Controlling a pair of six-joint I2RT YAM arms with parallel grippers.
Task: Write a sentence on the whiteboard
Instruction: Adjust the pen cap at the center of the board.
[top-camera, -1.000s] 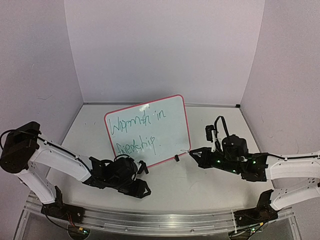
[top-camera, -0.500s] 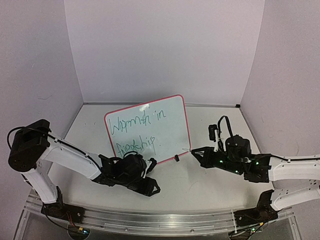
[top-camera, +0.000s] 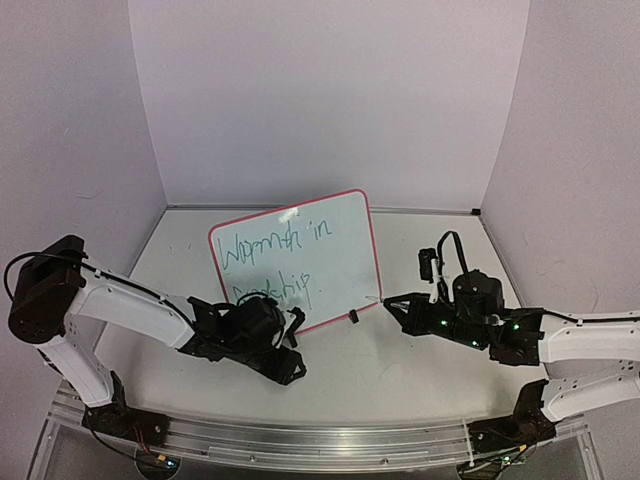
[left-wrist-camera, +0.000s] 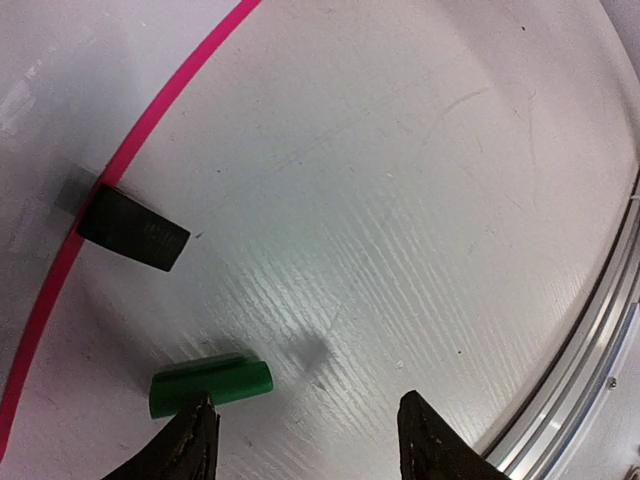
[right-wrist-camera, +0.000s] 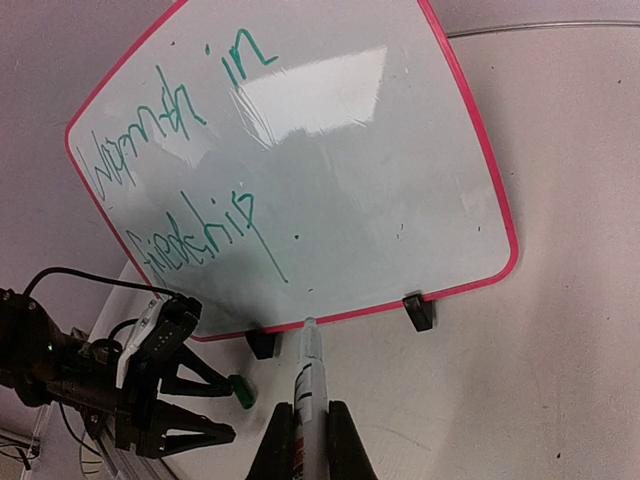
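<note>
Step in hand, as I judge it: fetch the green cap (left-wrist-camera: 210, 387) with my left jaws so the marker (right-wrist-camera: 308, 380) can be closed. Writing looks finished.

Left jaws: spread, nothing between them. They hang low over the desk (top-camera: 400, 370), just near of the whiteboard's (top-camera: 345, 250) bottom edge, toward its left foot. In the left wrist view the cap lies flat on the desk at one fingertip (left-wrist-camera: 195, 440), partly tucked behind it and not in the gap.

Note to self: shift sideways until the cap sits centred between both fingertips, then close across its short width. It is round and may roll if one finger nudges it alone, so come in square and slow. The black clip foot (left-wrist-camera: 133, 233) and pink frame (left-wrist-camera: 170, 90) are close by. Stay off them, since a knock could tip the board.

Right jaws: pressed together on the marker. Its bare tip points at the board's near right corner, beside the other foot. Whether the tip touches the frame I cannot tell. For capping, hold it level and off the white surface to avoid a stray line.

Whiteboard: stands on its two feet mid-desk, between my arms. It is glossy white with a glare patch near the top, a thin pink-red frame and rounded corners.

Sentence (top-camera: 275, 245): green script in two lines, reading roughly "Warmth in / friendship", with a dot after it. The lettering is shaky but legible. In the top view my left arm hides part of the second line.
</note>
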